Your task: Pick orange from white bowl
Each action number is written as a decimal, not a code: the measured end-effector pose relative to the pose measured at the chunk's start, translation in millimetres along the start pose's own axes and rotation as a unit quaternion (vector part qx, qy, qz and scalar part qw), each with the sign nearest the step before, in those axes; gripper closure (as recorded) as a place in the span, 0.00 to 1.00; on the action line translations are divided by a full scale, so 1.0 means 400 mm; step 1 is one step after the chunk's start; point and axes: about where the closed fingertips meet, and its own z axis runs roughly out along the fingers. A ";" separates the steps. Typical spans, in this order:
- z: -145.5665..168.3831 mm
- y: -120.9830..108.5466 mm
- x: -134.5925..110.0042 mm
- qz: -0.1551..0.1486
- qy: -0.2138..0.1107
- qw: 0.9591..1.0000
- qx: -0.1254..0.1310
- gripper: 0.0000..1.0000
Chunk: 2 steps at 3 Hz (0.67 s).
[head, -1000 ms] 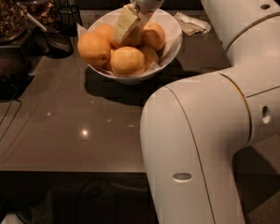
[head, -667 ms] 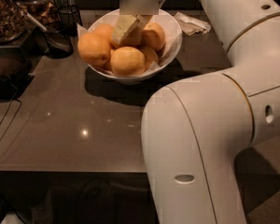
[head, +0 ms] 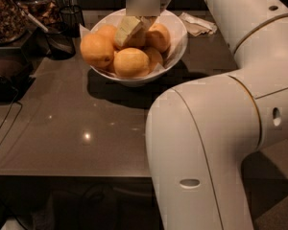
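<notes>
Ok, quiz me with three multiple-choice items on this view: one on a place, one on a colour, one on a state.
1. The gripper is: A around a mug's handle; B down among the oranges in the white bowl; C inside a drawer.
2. The bowl is: A black; B red; C white.
3. The bowl stands: A upright, holding fruit; B overturned; C on its side.
Answers: B, it sits amid the fruit; C, its rim shows white; A, the oranges rest inside it.
</notes>
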 end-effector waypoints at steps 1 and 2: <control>0.000 0.000 0.000 0.000 0.000 1.000 0.000 0.60; 0.000 0.000 0.000 0.000 0.000 1.000 0.000 0.83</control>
